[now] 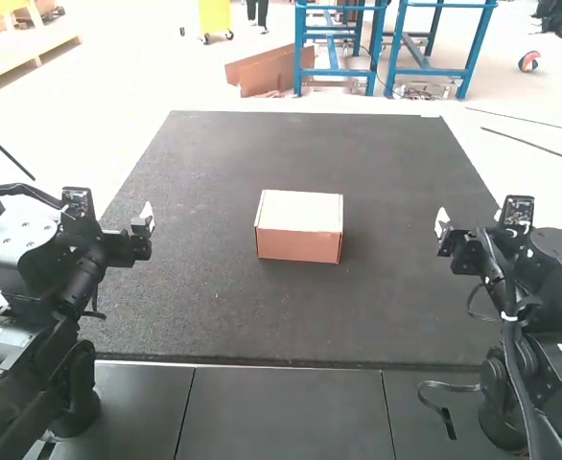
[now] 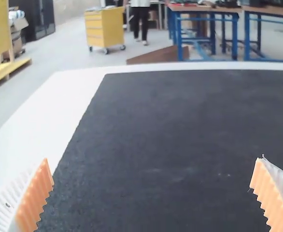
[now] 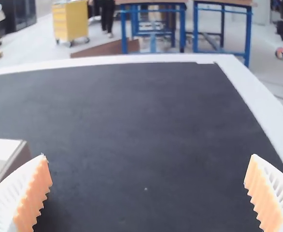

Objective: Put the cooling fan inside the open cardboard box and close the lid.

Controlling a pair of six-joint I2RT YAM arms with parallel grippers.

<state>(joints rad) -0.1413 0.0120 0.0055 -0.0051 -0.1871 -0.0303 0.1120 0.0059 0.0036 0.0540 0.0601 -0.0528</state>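
Your small brown cardboard box (image 1: 299,226) is sitting in the middle of the black desk (image 1: 214,307), well apart from both pincers. Its lid is lying flat and shut, so I think the cooling fan is resting inside already and the job is looking done. Your left pincer (image 1: 145,228) is hanging by the left edge, your right pincer (image 1: 444,235) by the right edge. Both are gaping wide, with nothing between their orange pads (image 2: 35,198). They are waiting out there, I think, so nothing is bumping the box.
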